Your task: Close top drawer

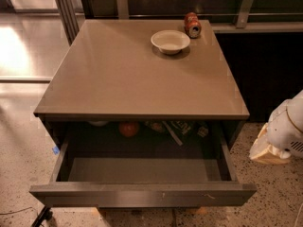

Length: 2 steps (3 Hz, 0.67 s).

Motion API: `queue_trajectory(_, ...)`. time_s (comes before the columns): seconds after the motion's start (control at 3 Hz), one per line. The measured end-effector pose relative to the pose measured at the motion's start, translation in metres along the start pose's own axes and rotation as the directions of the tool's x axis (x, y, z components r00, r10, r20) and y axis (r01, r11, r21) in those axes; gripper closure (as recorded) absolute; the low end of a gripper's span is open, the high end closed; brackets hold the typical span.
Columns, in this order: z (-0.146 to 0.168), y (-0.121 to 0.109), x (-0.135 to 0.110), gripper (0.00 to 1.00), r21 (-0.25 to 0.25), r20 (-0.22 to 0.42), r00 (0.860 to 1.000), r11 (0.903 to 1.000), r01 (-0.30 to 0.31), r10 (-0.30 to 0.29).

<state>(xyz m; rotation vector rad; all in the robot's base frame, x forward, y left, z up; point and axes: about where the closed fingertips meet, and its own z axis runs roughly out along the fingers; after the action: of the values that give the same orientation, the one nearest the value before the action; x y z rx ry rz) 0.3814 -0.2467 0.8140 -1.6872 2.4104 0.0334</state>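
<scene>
The top drawer (142,195) of the grey-brown cabinet (142,70) stands pulled far out toward me. Its flat handleless front has small pale scratches right of centre. At the back of the drawer lie an orange ball-like item (129,128) and several dark packets (182,127); the front part of its floor is bare. My gripper (270,150) is at the right edge of the view, beside the cabinet's right side at drawer height, apart from the drawer. It shows as a white arm part with a tan end.
A white bowl (170,41) and a red can lying on its side (192,24) sit at the back right of the cabinet top. A dark counter front (265,65) stands to the right. Speckled floor lies in front, and a metal frame (66,8) stands at back left.
</scene>
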Motion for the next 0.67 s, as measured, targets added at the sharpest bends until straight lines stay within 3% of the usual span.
queue_trajectory(0.33, 0.002, 0.001, 0.002, 1.00, -0.003, 0.001, 1.000, 1.0000, -0.002, 0.002)
queue_trajectory(0.67, 0.014, 0.026, 0.015, 1.00, -0.027, 0.015, 0.999, 0.9991, 0.034, -0.033)
